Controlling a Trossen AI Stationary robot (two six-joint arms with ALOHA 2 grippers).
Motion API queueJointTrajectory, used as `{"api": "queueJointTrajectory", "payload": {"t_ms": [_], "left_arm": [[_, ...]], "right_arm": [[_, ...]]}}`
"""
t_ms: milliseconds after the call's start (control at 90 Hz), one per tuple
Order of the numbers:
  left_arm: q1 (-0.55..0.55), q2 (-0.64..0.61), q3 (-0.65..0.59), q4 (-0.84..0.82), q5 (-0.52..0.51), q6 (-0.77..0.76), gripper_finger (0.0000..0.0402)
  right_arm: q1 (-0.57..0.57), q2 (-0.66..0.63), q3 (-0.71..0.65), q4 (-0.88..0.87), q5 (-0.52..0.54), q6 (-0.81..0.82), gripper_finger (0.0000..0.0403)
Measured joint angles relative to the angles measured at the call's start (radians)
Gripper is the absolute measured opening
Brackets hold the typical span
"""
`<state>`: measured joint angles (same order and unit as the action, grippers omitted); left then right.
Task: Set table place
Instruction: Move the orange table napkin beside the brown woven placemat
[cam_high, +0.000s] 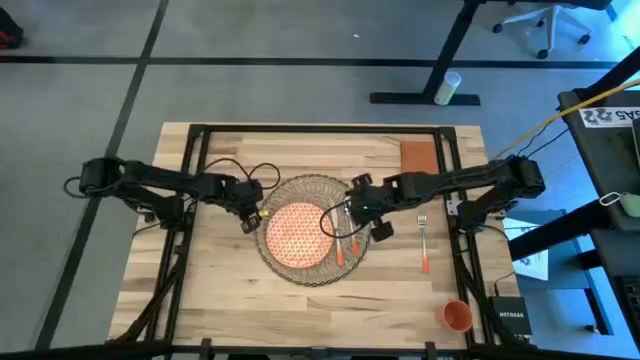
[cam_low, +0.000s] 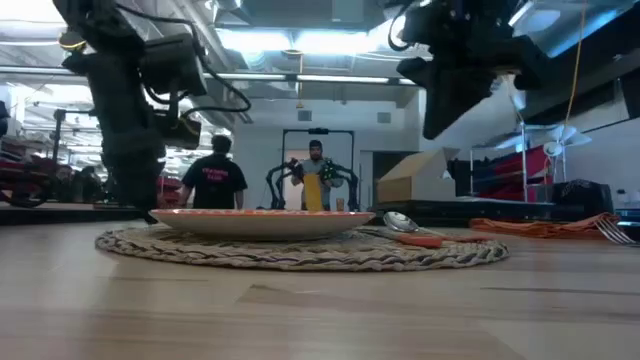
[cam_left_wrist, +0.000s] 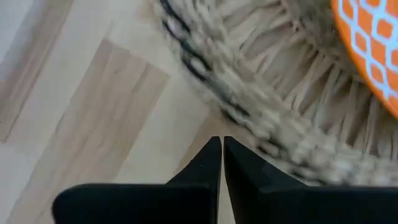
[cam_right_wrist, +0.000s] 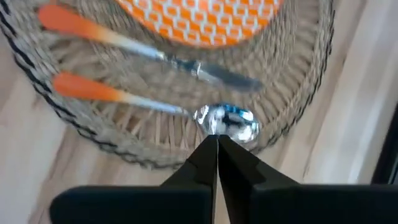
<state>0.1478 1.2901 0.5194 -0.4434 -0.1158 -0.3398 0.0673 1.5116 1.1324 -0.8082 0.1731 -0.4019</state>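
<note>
A round woven placemat (cam_high: 310, 232) lies mid-table with the orange patterned plate (cam_high: 297, 233) on it. The orange-handled knife (cam_right_wrist: 211, 71) and spoon (cam_right_wrist: 227, 121) lie side by side on the mat's right part. My right gripper (cam_right_wrist: 217, 138) hangs shut above the spoon's bowl, well clear of it in the low view (cam_low: 440, 110). My left gripper (cam_left_wrist: 222, 140) is shut at the mat's left rim (cam_left_wrist: 205, 68). On the bare wood to the right lies the fork (cam_high: 423, 245). The napkin (cam_high: 417, 157) sits far right and the cup (cam_high: 457, 316) near right. My left gripper's shut fingertips (cam_left_wrist: 211, 152) point down at a slant by the placemat's left rim (cam_left_wrist: 249, 134). Whether they touch the mat or the wood, I cannot tell.
Black frame bars (cam_high: 195, 160) run along the table's sides and far edge. Bare planks (cam_high: 220, 290) stretch along the near side and to the left of the mat. People stand in the room behind the table (cam_low: 215, 175).
</note>
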Motion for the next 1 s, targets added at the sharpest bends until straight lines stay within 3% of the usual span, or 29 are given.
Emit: {"api": "queueJointTrajectory", "payload": {"t_ms": [433, 767, 1000], "left_arm": [[0.000, 0.061, -0.015, 0.172, -0.003, 0.014, 0.0000], [-0.065, 0.120, -0.014, 0.336, -0.003, -0.025, 0.0000], [-0.102, 0.130, -0.014, 0.358, -0.029, -0.056, 0.0000]], "right_arm": [[-0.002, -0.016, 0.000, -0.042, 0.021, 0.051, 0.0000], [-0.001, -0.087, 0.000, -0.108, 0.064, 0.133, 0.0000], [-0.003, -0.147, -0.014, -0.242, 0.206, 0.307, 0.0000]]}}
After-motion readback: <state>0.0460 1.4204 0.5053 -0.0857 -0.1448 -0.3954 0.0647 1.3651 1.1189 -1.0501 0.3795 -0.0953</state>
